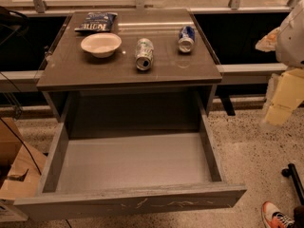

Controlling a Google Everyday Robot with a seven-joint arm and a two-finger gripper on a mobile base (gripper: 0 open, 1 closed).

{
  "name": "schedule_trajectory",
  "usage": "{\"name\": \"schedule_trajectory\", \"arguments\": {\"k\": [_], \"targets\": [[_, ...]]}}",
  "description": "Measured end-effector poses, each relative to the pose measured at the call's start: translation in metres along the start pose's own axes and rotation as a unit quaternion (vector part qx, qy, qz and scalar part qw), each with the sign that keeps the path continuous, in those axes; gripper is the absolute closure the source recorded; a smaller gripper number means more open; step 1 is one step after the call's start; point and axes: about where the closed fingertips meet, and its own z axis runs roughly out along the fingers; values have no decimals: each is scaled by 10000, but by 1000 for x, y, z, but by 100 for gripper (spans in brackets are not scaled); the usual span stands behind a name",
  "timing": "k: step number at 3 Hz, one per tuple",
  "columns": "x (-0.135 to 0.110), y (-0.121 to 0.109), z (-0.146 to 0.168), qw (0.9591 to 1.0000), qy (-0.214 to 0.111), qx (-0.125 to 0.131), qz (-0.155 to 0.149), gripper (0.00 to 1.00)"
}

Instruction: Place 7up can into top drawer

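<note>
The 7up can [144,54], silver and green, lies on its side in the middle of the grey table top [190,68], its metal top facing the front. The top drawer [133,161] below the table top is pulled out wide; its flat grey bottom holds nothing, and its scratched front panel [142,203] is nearest the camera. My gripper [283,99] shows as a white and pale yellow shape at the right edge, to the right of the table and well apart from the can.
A white bowl [100,44] stands left of the 7up can, a blue-and-silver can [186,39] lies to its right, and a blue chip bag [96,22] lies at the back left. A cardboard box [16,167] and cables are on the floor at left. A shoe [278,217] and a castor [290,172] are at lower right.
</note>
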Motion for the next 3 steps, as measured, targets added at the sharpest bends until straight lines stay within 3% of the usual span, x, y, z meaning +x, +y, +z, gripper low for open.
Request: {"name": "schedule_trajectory", "arguments": {"k": [1,3], "targets": [[0,0,0,10000,0,0,0,0],[-58,-29,43,9975,-656,-250,127,0]]}}
